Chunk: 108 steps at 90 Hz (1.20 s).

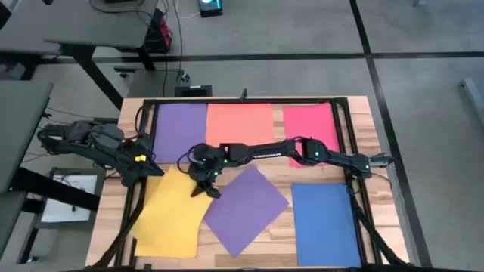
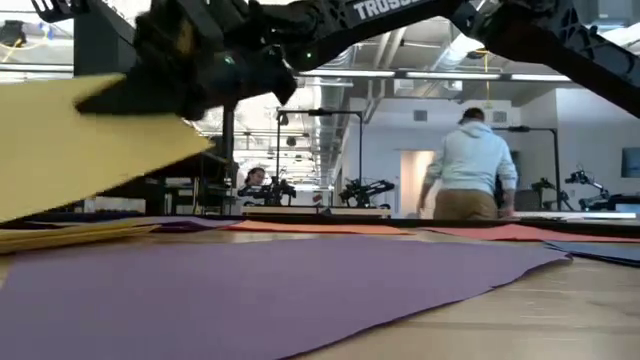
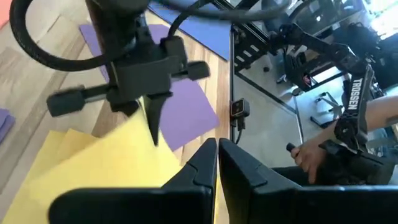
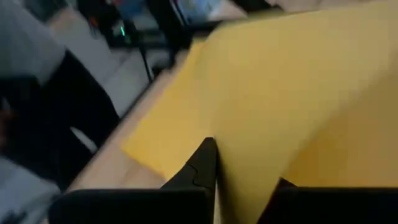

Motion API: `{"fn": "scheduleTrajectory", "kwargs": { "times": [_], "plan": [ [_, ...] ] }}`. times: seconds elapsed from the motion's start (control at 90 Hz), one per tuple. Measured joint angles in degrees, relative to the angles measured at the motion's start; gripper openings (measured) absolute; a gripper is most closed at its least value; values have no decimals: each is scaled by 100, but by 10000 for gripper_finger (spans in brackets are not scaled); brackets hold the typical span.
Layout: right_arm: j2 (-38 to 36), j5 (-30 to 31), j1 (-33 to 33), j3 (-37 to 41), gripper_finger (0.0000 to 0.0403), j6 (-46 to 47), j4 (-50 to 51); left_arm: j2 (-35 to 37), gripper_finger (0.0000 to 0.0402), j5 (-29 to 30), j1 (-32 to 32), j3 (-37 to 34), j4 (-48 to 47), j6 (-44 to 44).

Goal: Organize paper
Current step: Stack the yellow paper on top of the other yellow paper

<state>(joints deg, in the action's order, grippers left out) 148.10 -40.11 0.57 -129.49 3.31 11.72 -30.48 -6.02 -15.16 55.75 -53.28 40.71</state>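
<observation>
One yellow sheet [image 1: 170,211] corner pinched in the closed right gripper [image 1: 203,185].

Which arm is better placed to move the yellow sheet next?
The right: its gripper already pinches the yellow sheet and lifts its edge. The left gripper waits shut beside the sheet's far corner.

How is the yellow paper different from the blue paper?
The yellow paper is being lifted at one edge by the right gripper, while the blue paper lies flat and untouched. The yellow paper sits at the table's left side, tilted, and the blue paper sits at the right, nearly square to the table edge. Both are plain sheets of about the same size.
</observation>
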Motion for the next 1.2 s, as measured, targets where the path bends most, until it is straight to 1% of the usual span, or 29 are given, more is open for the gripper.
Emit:
{"fn": "scheduleTrajectory", "kwargs": {
  "times": [0.056,0.167,0.222,0.278,0.4,0.456,0.533,0.622,0.722,0.811,0.911,1.0,1.122,1.2],
  "plan": [
    [32,-167,-18,10,0,82,-77,0,0,2,0,0,4,15],
    [38,-540,-52,15,0,-464,233,0,0,2,0,0,2,35],
    [34,-667,-62,13,0,-507,282,0,0,4,0,0,2,2],
    [33,-629,-76,13,0,-492,248,-1,0,37,0,0,0,-59],
    [34,-233,-102,13,0,-513,88,-70,0,334,0,0,-31,-35],
    [34,-191,-104,11,0,-511,88,-113,0,405,1,0,-122,-8],
    [29,-188,-131,11,0,-448,133,-199,1,642,2,0,-516,217],
    [20,-180,-151,12,0,-426,126,-294,10,756,3,0,-1338,497],
    [5,-5,-176,-3,0,-315,99,-330,37,756,4,-22,-2256,918],
    [5,121,-182,-20,0,-317,110,-242,68,761,4,-101,-2534,1116],
    [5,246,-183,-26,0,-318,93,-141,100,757,4,-330,-2490,1216],
    [5,260,-183,-26,0,-319,42,-31,121,677,4,-749,-2275,1258],
    [5,352,-183,-28,0,-331,-58,150,134,198,4,-1512,-1518,1168],
    [5,414,-183,-31,0,-331,-54,284,136,20,2,-1917,-1003,1113]
  ]
}}
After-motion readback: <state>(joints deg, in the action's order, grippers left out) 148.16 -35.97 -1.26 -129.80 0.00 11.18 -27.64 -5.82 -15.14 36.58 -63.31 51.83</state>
